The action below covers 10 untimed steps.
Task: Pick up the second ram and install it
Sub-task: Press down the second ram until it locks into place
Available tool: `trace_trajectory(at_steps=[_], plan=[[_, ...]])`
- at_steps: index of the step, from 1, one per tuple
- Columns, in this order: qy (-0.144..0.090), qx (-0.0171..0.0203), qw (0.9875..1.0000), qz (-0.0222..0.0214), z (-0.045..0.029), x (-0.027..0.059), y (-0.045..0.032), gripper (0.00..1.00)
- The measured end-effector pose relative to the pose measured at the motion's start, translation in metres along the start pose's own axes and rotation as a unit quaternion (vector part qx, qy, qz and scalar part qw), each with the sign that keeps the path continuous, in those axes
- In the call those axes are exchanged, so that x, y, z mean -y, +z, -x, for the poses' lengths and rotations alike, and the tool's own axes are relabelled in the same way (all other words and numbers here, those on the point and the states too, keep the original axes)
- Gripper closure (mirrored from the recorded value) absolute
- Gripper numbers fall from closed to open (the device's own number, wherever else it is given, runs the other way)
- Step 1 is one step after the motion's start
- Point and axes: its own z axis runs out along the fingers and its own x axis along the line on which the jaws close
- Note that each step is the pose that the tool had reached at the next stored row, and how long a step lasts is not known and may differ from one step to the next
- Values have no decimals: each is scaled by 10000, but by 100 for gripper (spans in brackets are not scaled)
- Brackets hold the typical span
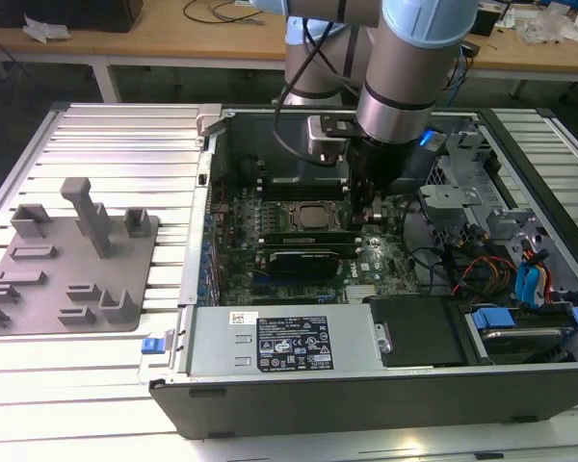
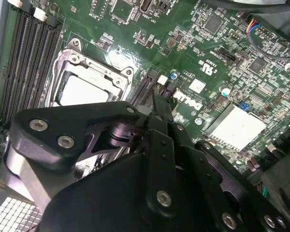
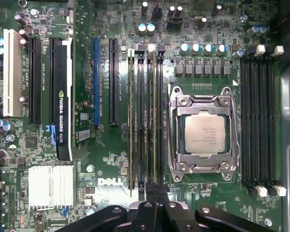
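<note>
Green motherboard [image 3: 101, 159] lies in the bottom of an open dark-grey metal computer case [image 1: 366, 390] as the black two-fingered gripper [image 3: 157, 194] of a pale blue and silver robot arm [image 1: 405, 67] reaches down into it, just beside the silver-framed processor socket [image 3: 204, 133]. The second ram [image 3: 159, 116], a thin pale green memory stick, appears to stand on edge in the second long black slot from the socket, with another like stick [image 3: 131, 116] in the outermost slot of the same bank and one bare slot between them. The claw hangs directly over one end of the second ram. Its jaws are drawn together to a narrow tip in both wrist views, and whether they pinch the stick's top edge or merely rest on it cannot be told. Such a stick would be very light and stiff but easily damaged. It is best held by its long bare edges near the middle, kept square to the slot, with no touch on the chips or contacts and no bending. A black graphics card [image 3: 63, 96] stands well apart on the far side of the slot bank. Outside the case, on the exterior view's left, a grey plastic holder plate [image 1: 67, 289] with upright blocks sits on the ribbed white table [image 1: 106, 144].
</note>
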Motion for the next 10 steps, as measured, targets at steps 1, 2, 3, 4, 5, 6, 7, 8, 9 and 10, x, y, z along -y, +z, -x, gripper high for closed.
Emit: trace_trajectory(at_steps=[1, 2, 3, 4, 5, 6, 7, 8, 9, 10], plan=[[0, 0, 10000, -2, 5, -2, 18, 92], [0, 0, 10000, -5, 6, -4, 40, 92], [-1, 0, 10000, -7, 7, -5, 58, 92], [-1, 0, 10000, -7, 9, -6, 69, 92], [-1, 0, 10000, -7, 9, -5, 74, 92], [0, 0, 10000, -7, 9, -5, 85, 92], [0, -1, 10000, -8, 9, -5, 106, 92], [-1, -2, 10000, -8, 9, -4, 111, 92], [-1, 0, 10000, -8, 9, -4, 122, 92], [0, -4, 10000, -7, 7, -4, 141, 92]])
